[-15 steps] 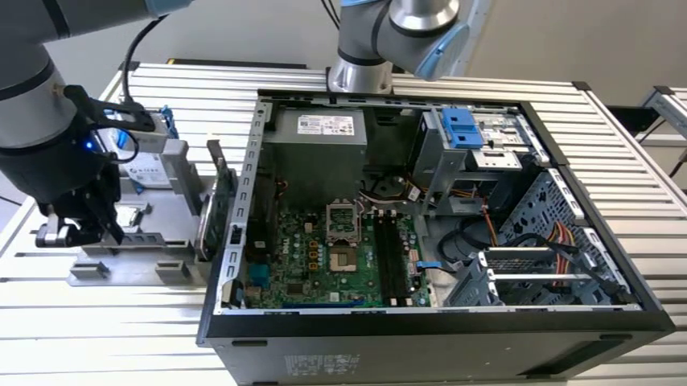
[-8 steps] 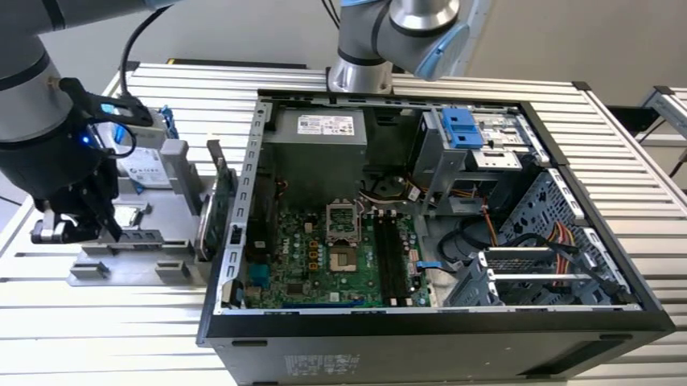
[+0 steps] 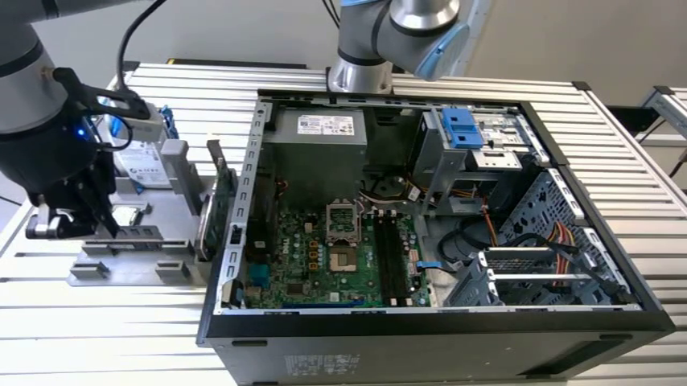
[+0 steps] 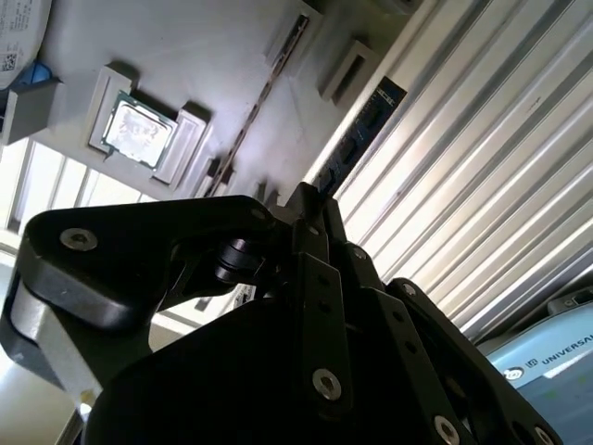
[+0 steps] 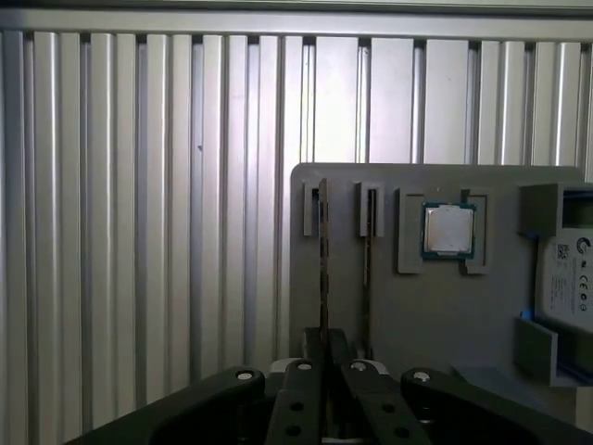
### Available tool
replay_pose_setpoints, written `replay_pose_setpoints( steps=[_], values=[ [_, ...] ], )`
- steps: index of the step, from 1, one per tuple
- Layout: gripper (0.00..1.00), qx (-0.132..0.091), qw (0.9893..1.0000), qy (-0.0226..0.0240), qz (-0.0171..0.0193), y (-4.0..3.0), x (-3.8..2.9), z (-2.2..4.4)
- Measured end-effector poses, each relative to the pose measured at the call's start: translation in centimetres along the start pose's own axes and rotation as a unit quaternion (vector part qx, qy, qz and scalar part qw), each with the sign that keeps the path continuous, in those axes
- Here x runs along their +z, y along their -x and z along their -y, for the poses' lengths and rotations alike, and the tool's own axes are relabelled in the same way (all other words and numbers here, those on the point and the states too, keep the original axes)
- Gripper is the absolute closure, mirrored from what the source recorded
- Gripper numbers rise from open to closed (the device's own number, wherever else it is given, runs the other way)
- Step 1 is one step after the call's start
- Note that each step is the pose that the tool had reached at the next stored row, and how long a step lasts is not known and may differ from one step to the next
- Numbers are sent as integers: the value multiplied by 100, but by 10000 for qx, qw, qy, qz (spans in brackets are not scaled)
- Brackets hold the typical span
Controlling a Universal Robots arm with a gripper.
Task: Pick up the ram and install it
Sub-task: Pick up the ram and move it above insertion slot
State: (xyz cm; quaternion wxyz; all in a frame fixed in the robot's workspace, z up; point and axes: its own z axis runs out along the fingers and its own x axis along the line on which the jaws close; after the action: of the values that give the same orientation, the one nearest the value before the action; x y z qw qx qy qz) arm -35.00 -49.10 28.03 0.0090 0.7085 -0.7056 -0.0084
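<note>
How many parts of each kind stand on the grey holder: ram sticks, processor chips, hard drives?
ram stick: 1
processor chip: 1
hard drive: 1
Total: 3

The ram (image 5: 322, 250) was a long, very thin dark stick, held on edge above the grey holder (image 5: 435, 315), its near end pinched in my gripper (image 5: 324, 345). A second, matching stick (image 5: 369, 269) stood parallel just beside it.
</note>
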Motion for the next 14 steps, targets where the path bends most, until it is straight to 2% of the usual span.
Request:
replay_pose_setpoints(
  steps=[14],
  values=[
    [100,0,10000,0,0,0,-141,-3]
  ],
)
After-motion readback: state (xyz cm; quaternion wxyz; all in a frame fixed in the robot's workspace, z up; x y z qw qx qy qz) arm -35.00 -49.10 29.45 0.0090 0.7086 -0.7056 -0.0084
